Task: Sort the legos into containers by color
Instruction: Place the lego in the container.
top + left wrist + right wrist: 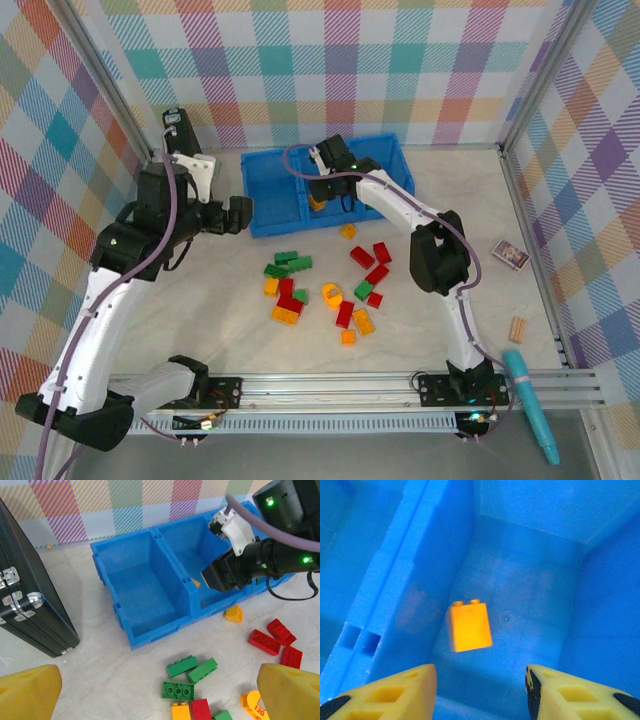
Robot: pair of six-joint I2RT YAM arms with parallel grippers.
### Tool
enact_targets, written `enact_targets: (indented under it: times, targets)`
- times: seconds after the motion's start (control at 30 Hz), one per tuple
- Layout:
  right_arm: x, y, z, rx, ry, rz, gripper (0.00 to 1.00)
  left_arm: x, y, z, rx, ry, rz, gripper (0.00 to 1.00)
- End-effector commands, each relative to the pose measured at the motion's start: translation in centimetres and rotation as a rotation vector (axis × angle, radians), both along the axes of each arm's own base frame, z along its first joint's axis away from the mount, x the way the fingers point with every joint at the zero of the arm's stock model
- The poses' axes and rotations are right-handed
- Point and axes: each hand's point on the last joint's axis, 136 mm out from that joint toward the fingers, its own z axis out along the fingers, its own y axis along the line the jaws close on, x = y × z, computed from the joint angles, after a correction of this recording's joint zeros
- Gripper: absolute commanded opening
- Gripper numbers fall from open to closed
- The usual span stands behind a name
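Observation:
The blue containers (272, 190) stand at the back middle of the table. My right gripper (481, 690) hangs open inside the middle bin (530, 580). An orange-yellow lego (469, 626) sits below and ahead of its fingers, touching neither. My left gripper (159, 692) is wide open and empty. It hovers left of the bins. Red, green and orange-yellow legos (340, 285) lie scattered in front of the bins. One orange-yellow piece (348, 231) lies just off the front wall.
A black case (30, 595) stands left of the bins. A small printed box (510, 254), a tan wooden block (517, 329) and a teal pen (530, 400) lie at the right. Metal frame posts and checked walls close in the table.

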Motion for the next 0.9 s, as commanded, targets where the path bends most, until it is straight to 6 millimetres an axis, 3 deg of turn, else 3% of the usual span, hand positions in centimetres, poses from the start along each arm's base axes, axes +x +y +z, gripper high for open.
enact_targets:
  times: [0.0,0.17,0.43,0.67,0.87]
  targets:
    - [-0.3,0.2,1.6,0.012,-0.025,0.008,0.51,0.0,-0.1,-2.2,0.006,0.062,0.009,0.99]
    - [-1.5,-0.5,4.6,0.046,-0.052,0.006,0.51,-0.8,-1.1,-8.8,-0.053,0.323,0.057,0.84]
    - [-5.8,-4.5,8.5,0.022,-0.081,-0.038,0.54,-2.5,-4.7,-15.0,-0.150,0.461,0.105,0.77]
    - [-9.6,-8.0,8.7,0.007,-0.076,-0.096,0.57,-3.9,-9.2,-20.3,-0.121,0.582,0.079,0.72]
    - [-11.7,-9.7,8.5,0.022,-0.068,-0.129,0.58,-3.8,-10.3,-24.2,-0.089,0.636,0.118,0.70]
